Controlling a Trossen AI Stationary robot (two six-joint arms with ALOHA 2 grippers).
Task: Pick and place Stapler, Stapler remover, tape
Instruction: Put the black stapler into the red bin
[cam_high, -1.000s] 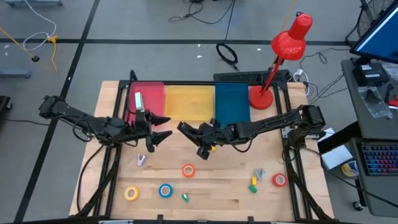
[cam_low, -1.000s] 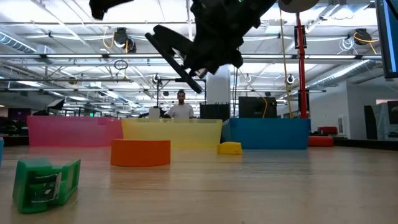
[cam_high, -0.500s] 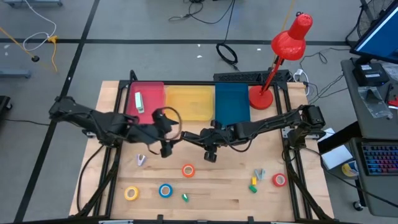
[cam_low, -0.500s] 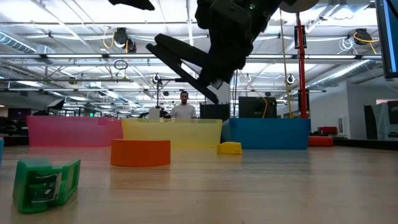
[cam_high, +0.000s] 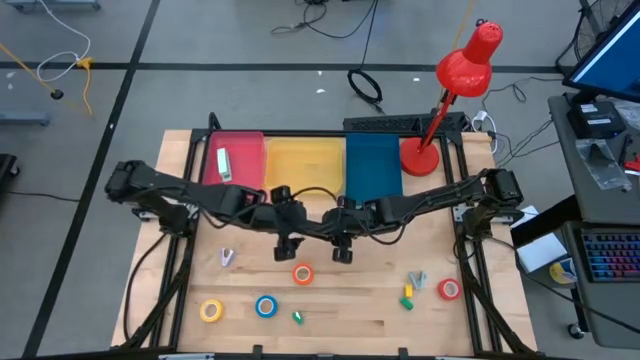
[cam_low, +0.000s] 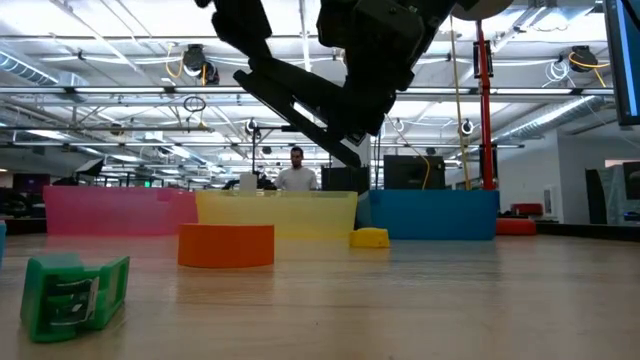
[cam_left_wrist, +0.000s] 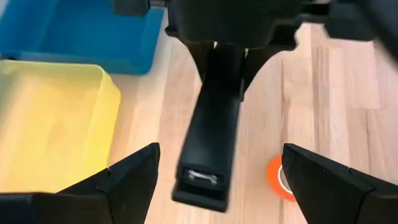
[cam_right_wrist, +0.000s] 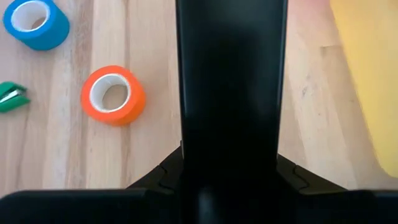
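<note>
A black stapler (cam_right_wrist: 230, 93) is held above the table's middle by my right gripper (cam_right_wrist: 230, 186), which is shut on it. The stapler also shows in the high view (cam_high: 314, 228) and the low view (cam_low: 300, 100). My left gripper (cam_left_wrist: 221, 155) is open and faces the stapler's free end (cam_left_wrist: 199, 180), with one finger on either side of it and apart from it. The orange-red tape roll (cam_high: 302, 273) lies flat on the table just near of both grippers. The blue roll (cam_high: 265, 306), the yellow roll (cam_high: 211, 311) and the red roll (cam_high: 449, 290) lie along the near side. My right gripper pinches the stapler's two long sides (cam_right_wrist: 186, 163) between its two fingers. The fingers lie along the stapler, which sticks out past them toward the table's left. The stapler is lifted clear of the table and shows tilted in the low view.
A pink bin (cam_high: 235, 160) holding a white stapler (cam_high: 222, 163), a yellow bin (cam_high: 303, 165) and a blue bin (cam_high: 373, 165) stand along the far edge. A red lamp (cam_high: 455, 90) stands at the far right. Small staple removers (cam_high: 298, 317) (cam_high: 227, 257) (cam_high: 412, 285) lie on the table.
My left gripper has gone toward the table's right edge, up to the free end of the stapler. My right gripper has shifted a little toward the near edge with the stapler, which stays clear of the table.
</note>
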